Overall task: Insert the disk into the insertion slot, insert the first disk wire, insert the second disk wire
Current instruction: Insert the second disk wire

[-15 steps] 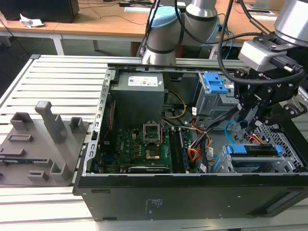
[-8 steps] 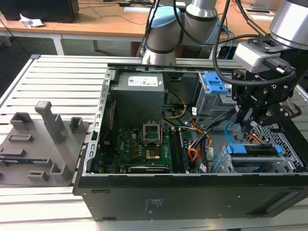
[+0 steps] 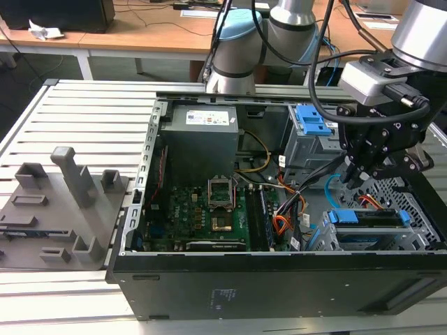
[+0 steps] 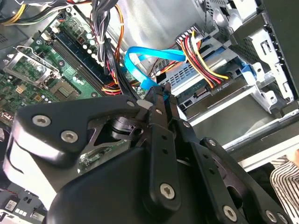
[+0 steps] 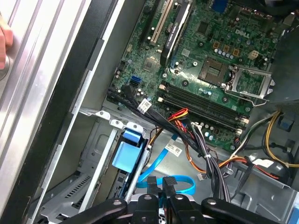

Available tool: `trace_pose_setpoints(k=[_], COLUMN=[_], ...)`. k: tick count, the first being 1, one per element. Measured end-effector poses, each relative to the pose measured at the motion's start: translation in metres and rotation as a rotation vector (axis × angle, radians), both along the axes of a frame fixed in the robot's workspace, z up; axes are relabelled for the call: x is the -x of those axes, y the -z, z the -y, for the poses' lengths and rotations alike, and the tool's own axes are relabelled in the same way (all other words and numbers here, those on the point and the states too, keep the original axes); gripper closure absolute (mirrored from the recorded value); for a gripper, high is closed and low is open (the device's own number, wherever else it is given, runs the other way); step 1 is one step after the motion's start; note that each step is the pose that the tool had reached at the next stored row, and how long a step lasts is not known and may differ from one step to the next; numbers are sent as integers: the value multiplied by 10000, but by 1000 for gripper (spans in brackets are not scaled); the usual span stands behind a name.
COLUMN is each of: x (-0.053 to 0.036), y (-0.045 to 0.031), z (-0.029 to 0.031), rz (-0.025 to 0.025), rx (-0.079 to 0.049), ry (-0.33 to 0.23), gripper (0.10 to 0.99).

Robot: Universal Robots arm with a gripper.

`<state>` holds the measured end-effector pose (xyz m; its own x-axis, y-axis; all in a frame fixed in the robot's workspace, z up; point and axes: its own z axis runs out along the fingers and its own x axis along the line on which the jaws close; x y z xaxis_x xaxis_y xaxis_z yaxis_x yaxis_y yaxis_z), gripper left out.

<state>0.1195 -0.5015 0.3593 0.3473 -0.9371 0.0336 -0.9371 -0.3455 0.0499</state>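
In the second wrist view the gripper (image 4: 163, 95) is hanging inside the open computer case with its fingers drawn nearly together, the tips sitting right at the second disk wire (image 4: 140, 63); it looks to be pinching that cable or its plug, though the contact itself is hidden. That light-blue cable is looping in a soft bend, so it is likely light and floppy, best taken at the stiff plug, not along the limp run. Just beyond, the first disk wire (image 4: 205, 58) is already reaching the rear of the disk (image 4: 196, 91); its thin leads look easy to strain. In the exterior view the disk in its blue carrier (image 3: 367, 216) is lying in the insertion slot (image 3: 412, 206), below the gripper (image 3: 360, 174).
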Motion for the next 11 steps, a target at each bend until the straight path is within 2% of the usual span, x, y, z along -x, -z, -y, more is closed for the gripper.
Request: trace_pose_setpoints(k=[3, 6, 9, 11], x=[-1, -6, -11, -14], y=[0, 1, 9, 24], z=[52, 227, 310, 338], rz=[0, 0, 0, 0], rx=[1, -1, -5, -90], ry=[4, 7, 10, 72], gripper=[922, 922, 922, 922])
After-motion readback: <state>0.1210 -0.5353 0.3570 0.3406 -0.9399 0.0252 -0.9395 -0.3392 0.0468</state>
